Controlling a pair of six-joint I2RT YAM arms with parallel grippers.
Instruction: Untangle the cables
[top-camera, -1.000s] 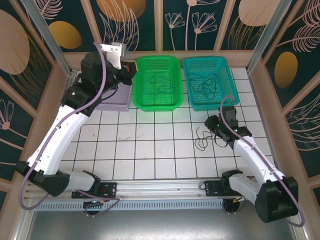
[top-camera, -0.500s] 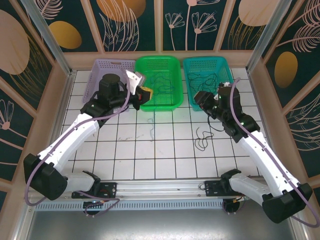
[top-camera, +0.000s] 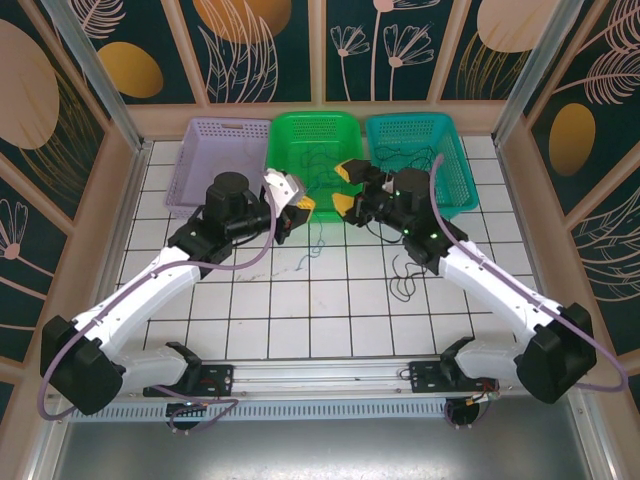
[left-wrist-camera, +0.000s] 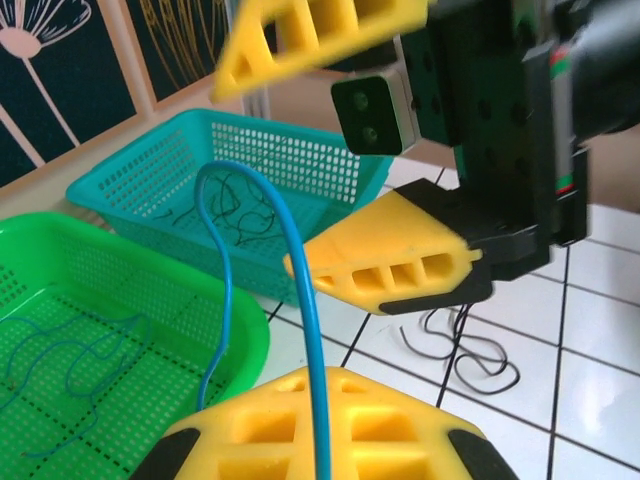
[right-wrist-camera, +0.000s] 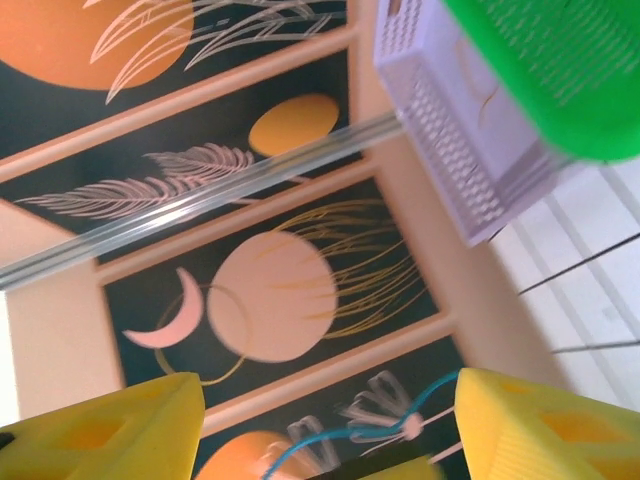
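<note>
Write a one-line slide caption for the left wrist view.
Left end effector pinches a blue cable arching toward the open right end effector; green basket and teal basket behind.

walls (top-camera: 400, 50): dark floral panels | tabletop (top-camera: 300, 310): white grid tiles

Cables (left-wrist-camera: 75, 365) in mid basket (top-camera: 312, 119) & rt basket (top-camera: 410, 120) at rear; loose cable (top-camera: 402, 280) in front

The thin blue flexible cable (left-wrist-camera: 316, 380) is cut off by the lower edge; the green plastic mesh basket (right-wrist-camera: 560, 70) is blurred and cropped at the corner
</note>
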